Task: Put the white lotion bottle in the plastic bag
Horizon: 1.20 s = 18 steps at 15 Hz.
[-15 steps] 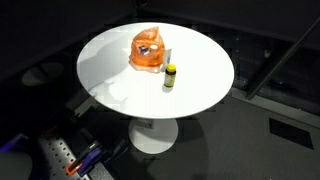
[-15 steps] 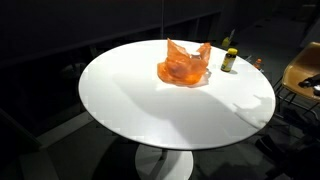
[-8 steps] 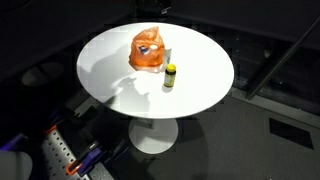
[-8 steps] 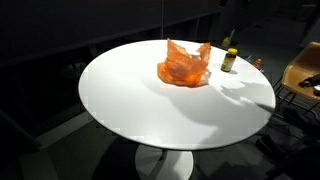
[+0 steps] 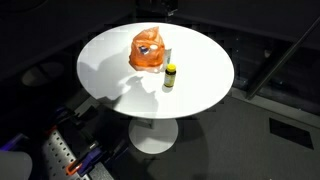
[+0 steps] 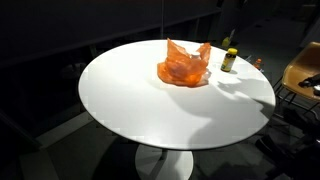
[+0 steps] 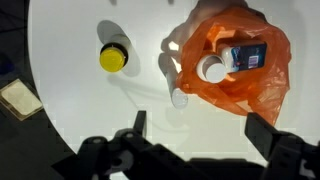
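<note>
The orange plastic bag (image 7: 235, 60) lies open on the round white table (image 7: 80, 120); it shows in both exterior views (image 5: 146, 50) (image 6: 184, 66). Inside it I see a white-capped container (image 7: 212, 69) and a blue-and-white package (image 7: 248, 57). A white lotion bottle (image 7: 174, 78) stands on the table against the bag's edge, outside the opening. My gripper (image 7: 200, 130) hangs high above the table, open and empty, its fingers straddling the spot just below the bottle and bag. The gripper itself does not show clearly in the exterior views.
A dark bottle with a yellow cap (image 7: 112, 55) stands upright beside the bag, also in both exterior views (image 5: 170, 75) (image 6: 229, 60). The table edge curves at the left of the wrist view. A chair (image 6: 305, 75) stands past the table's rim.
The arm's shadow on the table has shifted slightly. The bag and bottles have not moved.
</note>
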Motion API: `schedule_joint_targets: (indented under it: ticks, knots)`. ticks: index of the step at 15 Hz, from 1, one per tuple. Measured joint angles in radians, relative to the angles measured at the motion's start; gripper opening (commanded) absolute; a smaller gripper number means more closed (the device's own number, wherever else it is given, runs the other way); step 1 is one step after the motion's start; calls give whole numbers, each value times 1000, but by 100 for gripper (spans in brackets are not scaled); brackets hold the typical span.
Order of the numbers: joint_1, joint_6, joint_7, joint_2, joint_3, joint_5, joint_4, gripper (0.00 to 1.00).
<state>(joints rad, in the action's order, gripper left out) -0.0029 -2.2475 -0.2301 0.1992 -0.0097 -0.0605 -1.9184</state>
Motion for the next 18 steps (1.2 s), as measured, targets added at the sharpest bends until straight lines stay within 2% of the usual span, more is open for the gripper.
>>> schedule_joint_targets:
  ticks: [6,9,13,18]
  knots:
    - [0,0,-26,10,-3,0,8,100]
    - [0,4,-70,53,-8,0,55,100]
    - [3,40,-135,171,-16,0,180,100]
    - [17,166,-207,356,-35,0,378,100]
